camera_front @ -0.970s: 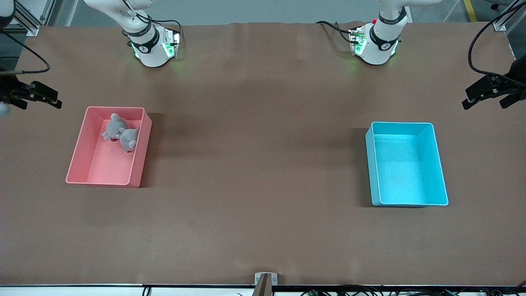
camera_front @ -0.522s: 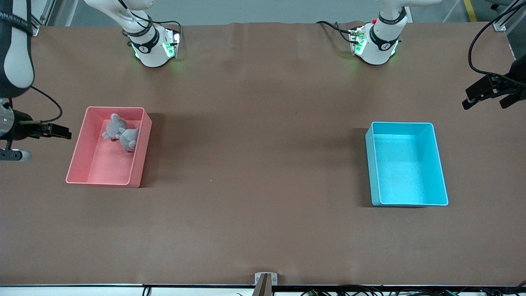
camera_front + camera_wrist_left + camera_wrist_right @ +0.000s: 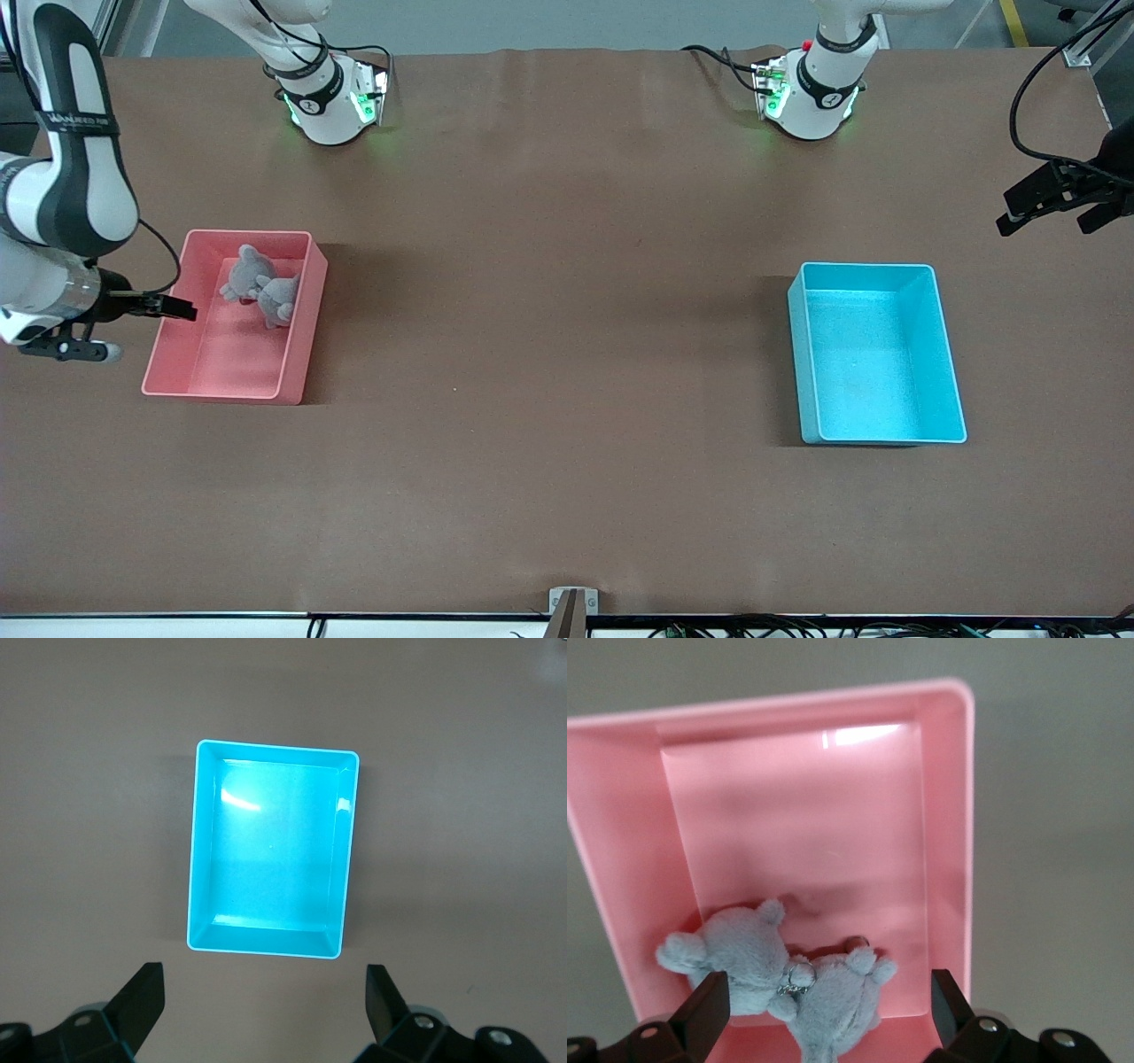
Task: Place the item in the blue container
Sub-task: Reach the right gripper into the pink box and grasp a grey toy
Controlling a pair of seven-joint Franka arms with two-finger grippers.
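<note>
Grey plush, front view: two small grey plush bears (image 3: 263,288) lie touching each other in the pink bin (image 3: 182,354), at the bin's end farther from the front camera; these look like the item to move.
Pink bin, front view: it sits toward the right arm's end of the table, well apart from the blue container.
Blue container, front view: the blue container (image 3: 948,354) stands empty toward the left arm's end of the table, ready to receive the item.
Right gripper, front view: the right gripper (image 3: 168,307) hangs over the pink bin's outer wall, likely lining up for a pick.
Left gripper, front view: the left gripper (image 3: 1054,204) waits over the table's edge at the left arm's end, clear of the container so the drop path is free.
Left wrist view: the left gripper (image 3: 261,1010) is spread wide and holds nothing; the blue container (image 3: 202,842) shows empty below.
Right wrist view: the right gripper (image 3: 828,1014) is spread wide and empty above the bears (image 3: 780,979), which lie between the line of its fingers, against the bin's end wall.
</note>
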